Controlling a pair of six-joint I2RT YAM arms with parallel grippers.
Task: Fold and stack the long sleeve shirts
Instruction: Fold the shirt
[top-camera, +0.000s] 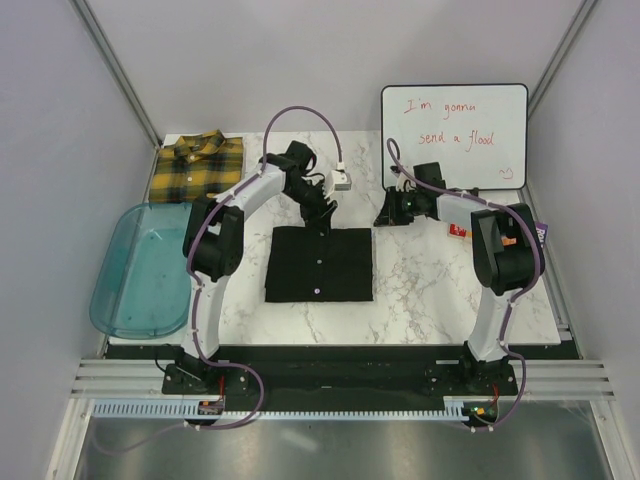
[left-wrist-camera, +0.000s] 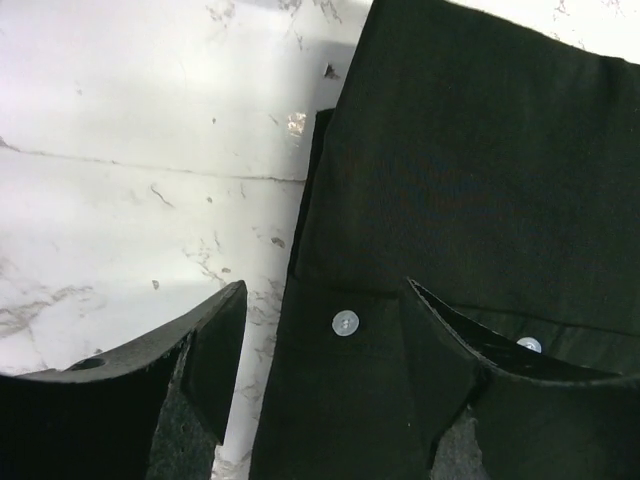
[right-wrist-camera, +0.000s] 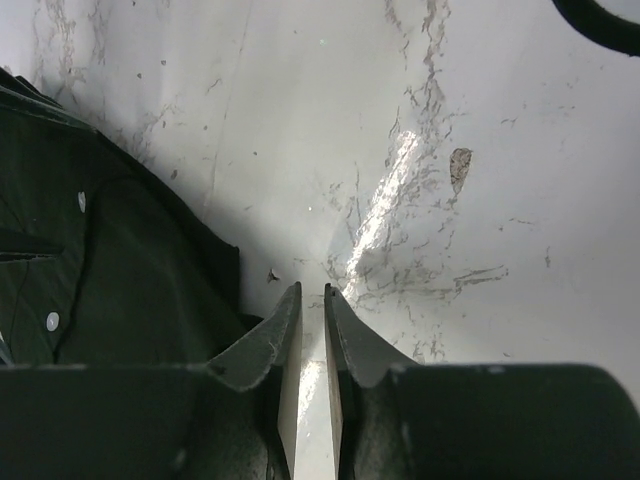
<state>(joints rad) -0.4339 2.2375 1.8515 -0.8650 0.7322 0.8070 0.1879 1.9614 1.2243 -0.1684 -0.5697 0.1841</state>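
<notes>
The black shirt lies folded into a flat, nearly square pad in the middle of the marble table. Its edges are straight, and a line of small white buttons runs down its centre. The cloth is matte and smooth. The tabletop is glossy white with thin grey veins. Bare marble borders the shirt on every side, with the widest stretch to its right.

The left gripper hangs at the shirt's far edge with its fingers spread wide. One dark, curved finger is over bare marble and the other is over the cloth, with an edge of the shirt running between them. Nothing is pinched. The wrist view shows a lower layer of cloth peeking out along that edge.

The right gripper sits just off the shirt's far right corner, over bare marble and apart from the cloth. Its fingers are pressed nearly together, with only a thin slit of marble showing between them, and they hold nothing.

Behind and well to the left of the black shirt, the plaid shirt rests folded with its collar on top, in yellow and black checks. Left of the black shirt lies a translucent blue tub with rounded corners. Behind and to the right of the black shirt stands a whiteboard with red handwriting.
</notes>
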